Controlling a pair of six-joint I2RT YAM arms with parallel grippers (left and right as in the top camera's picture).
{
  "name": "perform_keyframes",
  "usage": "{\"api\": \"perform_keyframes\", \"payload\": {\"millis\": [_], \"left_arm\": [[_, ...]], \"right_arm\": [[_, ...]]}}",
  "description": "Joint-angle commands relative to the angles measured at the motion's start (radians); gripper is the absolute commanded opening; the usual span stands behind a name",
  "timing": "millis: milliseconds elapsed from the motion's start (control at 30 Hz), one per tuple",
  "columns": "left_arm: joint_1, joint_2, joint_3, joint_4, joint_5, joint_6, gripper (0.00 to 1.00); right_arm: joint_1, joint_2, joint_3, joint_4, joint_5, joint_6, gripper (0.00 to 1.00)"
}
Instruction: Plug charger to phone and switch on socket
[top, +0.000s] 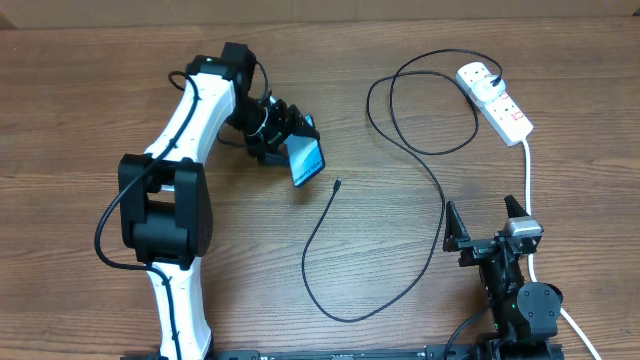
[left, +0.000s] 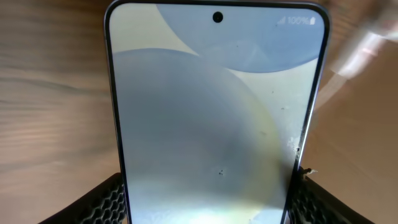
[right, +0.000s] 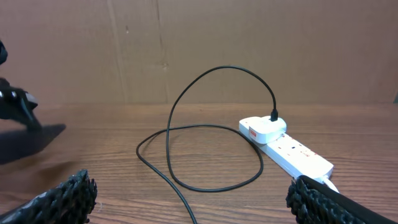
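The phone (top: 308, 160) stands tilted up off the table at centre left, with my left gripper (top: 290, 140) shut on its lower end. In the left wrist view its pale blue screen (left: 214, 112) fills the frame, and both fingers (left: 102, 202) press its dark edges. The charger cable (top: 440, 200) loops across the table. Its connector tip (top: 337, 184) lies loose just right of the phone, and its black plug (top: 497, 80) sits in the white socket strip (top: 495, 100) at the far right. My right gripper (top: 487, 225) hovers open near the front right with nothing between its fingers (right: 68, 199); the socket (right: 292, 152) lies ahead of it.
A thick white cord (top: 527, 170) runs from the socket down past my right arm to the table's front edge. A brown cardboard wall (right: 199, 43) stands behind the table. The cable's lower loop (top: 340, 310) curves near the front centre.
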Motion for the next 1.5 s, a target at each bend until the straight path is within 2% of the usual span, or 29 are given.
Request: {"api": "perform_keyframes", "payload": {"millis": [0, 133, 167, 267, 300, 400, 467, 533, 667, 733, 833, 900, 1000, 1067, 1167, 1233, 1333, 1400, 1467], "left_arm": [[0.035, -0.002, 0.032, 0.003, 0.327, 0.053, 0.66], [0.061, -0.002, 0.032, 0.007, 0.456, 0.053, 0.67], [0.069, -0.002, 0.032, 0.008, 0.503, 0.053, 0.67], [0.077, -0.002, 0.032, 0.017, 0.573, 0.053, 0.67], [0.08, -0.002, 0.032, 0.035, 0.611, 0.052, 0.66], [0.081, -0.002, 0.032, 0.039, 0.644, 0.026, 0.66], [0.081, -0.002, 0.032, 0.049, 0.656, 0.012, 0.66], [0.081, -0.002, 0.032, 0.055, 0.663, -0.017, 0.66], [0.081, -0.002, 0.032, 0.057, 0.679, -0.065, 0.66], [0.081, -0.002, 0.032, 0.057, 0.681, -0.093, 0.66], [0.081, -0.002, 0.032, 0.057, 0.681, -0.109, 0.67], [0.081, -0.002, 0.032, 0.057, 0.681, -0.109, 0.67], [0.081, -0.002, 0.032, 0.057, 0.681, -0.109, 0.67], [0.081, -0.002, 0.032, 0.057, 0.681, -0.109, 0.67], [0.081, -0.002, 0.032, 0.056, 0.681, -0.108, 0.68], [0.081, -0.002, 0.032, 0.057, 0.68, -0.108, 0.67], [0.081, -0.002, 0.032, 0.057, 0.667, -0.109, 0.68], [0.08, -0.002, 0.032, 0.057, 0.646, -0.109, 0.68], [0.08, -0.002, 0.032, 0.058, 0.642, -0.109, 0.68]], "right_arm": [[0.0, -0.009, -0.011, 0.007, 0.002, 0.007, 1.0], [0.0, -0.009, -0.011, 0.096, -0.031, 0.034, 1.0], [0.0, -0.009, -0.011, 0.147, -0.204, 0.166, 1.0], [0.0, -0.009, -0.011, 0.228, -0.364, 0.286, 1.0], [0.0, -0.009, -0.01, 0.336, -0.435, 0.345, 1.0], [0.0, -0.009, 0.015, 0.441, -0.491, 0.37, 1.0], [0.0, -0.006, 0.074, 0.365, -0.494, 0.37, 1.0], [-0.002, 0.045, 0.239, 0.125, -0.492, 0.325, 1.0], [-0.002, 0.222, 0.513, -0.209, -0.449, 0.241, 1.0], [-0.002, 0.335, 0.631, -0.314, -0.448, 0.221, 1.0], [0.0, 0.486, 0.75, -0.33, -0.566, 0.238, 1.0], [0.0, 0.568, 0.785, -0.303, -0.738, 0.333, 1.0], [0.0, 0.684, 0.789, -0.11, -0.849, 0.531, 1.0], [0.007, 0.76, 0.801, -0.071, -0.901, 0.549, 1.0], [0.052, 0.86, 0.855, -0.167, -0.855, 0.529, 1.0], [0.113, 0.932, 0.925, -0.297, -0.756, 0.488, 1.0], [0.262, 1.045, 1.078, -0.533, -0.433, 0.459, 1.0], [0.389, 1.126, 1.188, -0.659, -0.165, 0.504, 1.0], [0.5, 1.197, 1.278, -0.729, 0.009, 0.534, 1.0]]}}
